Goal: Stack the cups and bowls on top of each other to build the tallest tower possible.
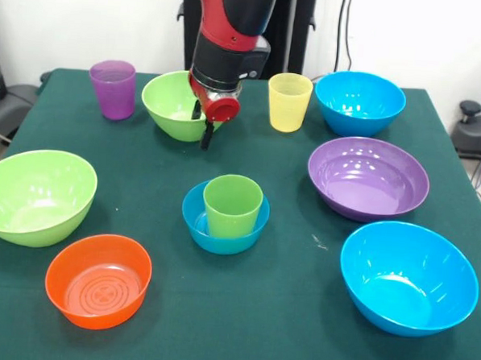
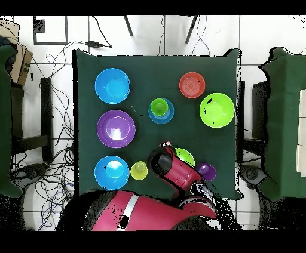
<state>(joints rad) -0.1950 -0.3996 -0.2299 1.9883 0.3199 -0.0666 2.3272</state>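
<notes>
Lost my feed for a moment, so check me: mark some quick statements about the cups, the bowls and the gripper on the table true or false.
1. The green cup stands upright inside the small blue bowl. True.
2. The purple cup sits on a green bowl. False: it stands alone on the table.
3. The gripper hangs at the far green bowl. True.
4. The yellow cup lies on its side. False: it stands upright beside a blue bowl.
5. The orange bowl holds a cup. False: it is empty.
</notes>
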